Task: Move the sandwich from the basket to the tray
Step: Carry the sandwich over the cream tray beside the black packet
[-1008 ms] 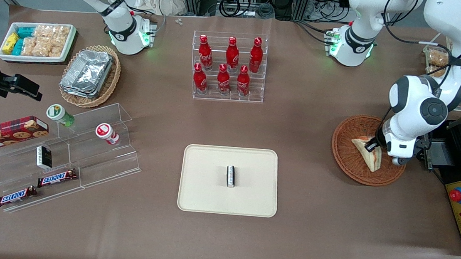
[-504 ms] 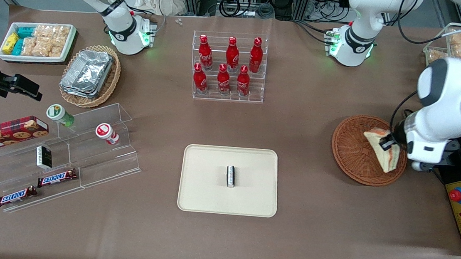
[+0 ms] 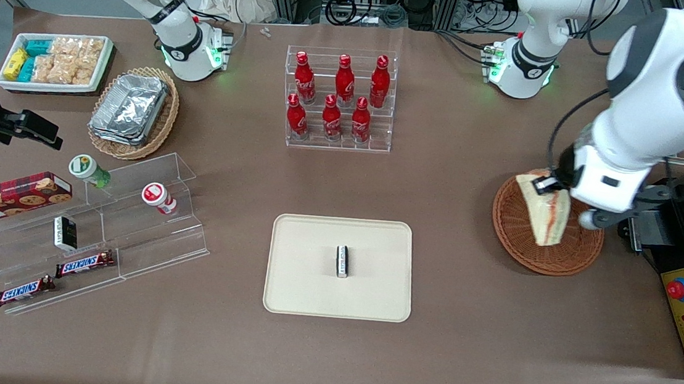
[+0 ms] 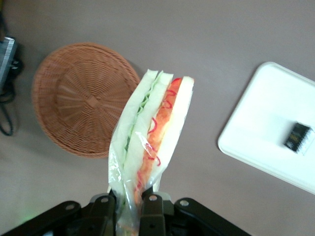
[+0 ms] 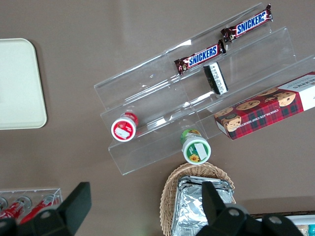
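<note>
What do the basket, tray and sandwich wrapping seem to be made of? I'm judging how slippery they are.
The basket looks like woven wicker, matt reddish-brown, with spokes radiating from its centre. The tray seems moulded plastic or pulp, smooth matt cream; the look leaves that open. The sandwich, held by the gripper above the basket, sits in thin clear film, with glossy wrinkles.

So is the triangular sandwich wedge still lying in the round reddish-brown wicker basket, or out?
Out. The sandwich hangs clamped in the left gripper, lifted above the basket, whose weave shows bare.
</note>
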Robot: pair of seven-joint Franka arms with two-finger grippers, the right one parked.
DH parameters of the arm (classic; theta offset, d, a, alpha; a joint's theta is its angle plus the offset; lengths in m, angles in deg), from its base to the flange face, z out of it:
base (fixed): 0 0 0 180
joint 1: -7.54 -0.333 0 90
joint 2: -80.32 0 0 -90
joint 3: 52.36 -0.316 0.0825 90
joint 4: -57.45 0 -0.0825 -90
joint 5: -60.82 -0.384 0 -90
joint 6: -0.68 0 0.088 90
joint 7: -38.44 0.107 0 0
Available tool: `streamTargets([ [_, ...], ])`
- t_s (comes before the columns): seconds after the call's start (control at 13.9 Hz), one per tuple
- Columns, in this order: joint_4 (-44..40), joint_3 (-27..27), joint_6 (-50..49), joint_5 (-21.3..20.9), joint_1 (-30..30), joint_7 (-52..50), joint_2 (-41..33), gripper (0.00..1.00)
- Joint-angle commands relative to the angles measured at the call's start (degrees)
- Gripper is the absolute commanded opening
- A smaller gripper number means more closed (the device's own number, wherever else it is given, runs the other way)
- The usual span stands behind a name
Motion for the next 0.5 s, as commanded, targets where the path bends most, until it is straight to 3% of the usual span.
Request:
streamTargets([
  [0.0, -7.38, 5.50, -0.75, -0.75, -0.10, 0.07, 8.40, 0.00],
  [0.43, -7.05, 6.57, 12.06, -4.88, 5.95, 0.15, 21.33, 0.00],
])
